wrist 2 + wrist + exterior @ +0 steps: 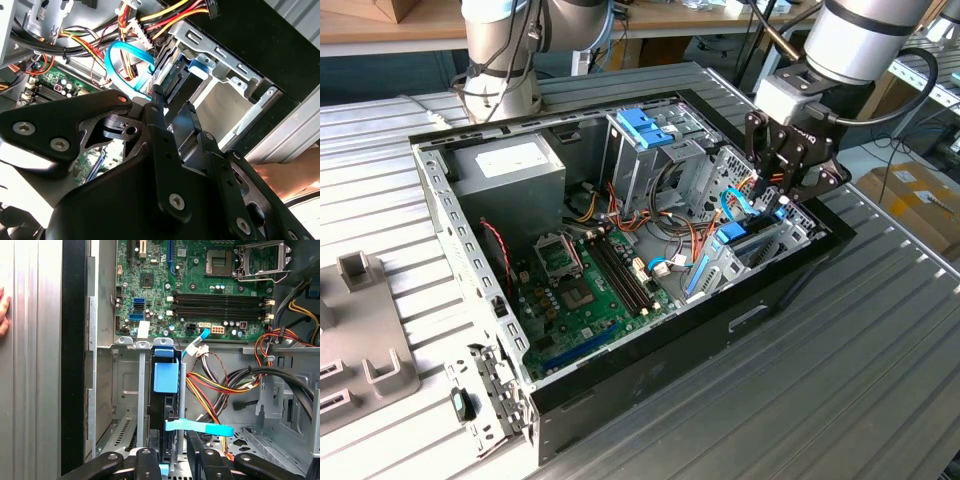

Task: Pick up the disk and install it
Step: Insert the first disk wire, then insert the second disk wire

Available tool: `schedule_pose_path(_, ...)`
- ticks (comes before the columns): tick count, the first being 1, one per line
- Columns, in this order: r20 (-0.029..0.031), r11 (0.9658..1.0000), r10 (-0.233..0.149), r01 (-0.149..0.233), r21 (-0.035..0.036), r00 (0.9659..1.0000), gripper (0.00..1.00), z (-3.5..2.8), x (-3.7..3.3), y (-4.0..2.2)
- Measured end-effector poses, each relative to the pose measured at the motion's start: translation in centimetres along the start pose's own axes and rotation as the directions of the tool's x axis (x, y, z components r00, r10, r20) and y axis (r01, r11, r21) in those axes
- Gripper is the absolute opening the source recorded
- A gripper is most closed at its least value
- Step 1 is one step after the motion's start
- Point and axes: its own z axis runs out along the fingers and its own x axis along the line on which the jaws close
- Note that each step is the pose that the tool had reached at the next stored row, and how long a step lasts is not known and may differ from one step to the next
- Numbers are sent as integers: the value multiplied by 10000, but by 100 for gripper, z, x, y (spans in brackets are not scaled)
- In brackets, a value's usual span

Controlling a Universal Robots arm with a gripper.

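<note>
Since my gripper (782, 192) hangs over the drive bay (127, 405) where the disk (172, 405) stands edgewise between the rails, I log its fingers (150, 462) part open above the disk's upper edge.

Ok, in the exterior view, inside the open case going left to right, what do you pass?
Grey power supply → motherboard → metal cage with blue top → disk, standing on edge in its bay with the claw right above it.
</note>
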Motion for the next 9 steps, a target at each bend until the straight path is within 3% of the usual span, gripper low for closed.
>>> schedule_pose_path(9, 0, 10000, 0, 0, 0, 10000, 36, 1, 1, -16)
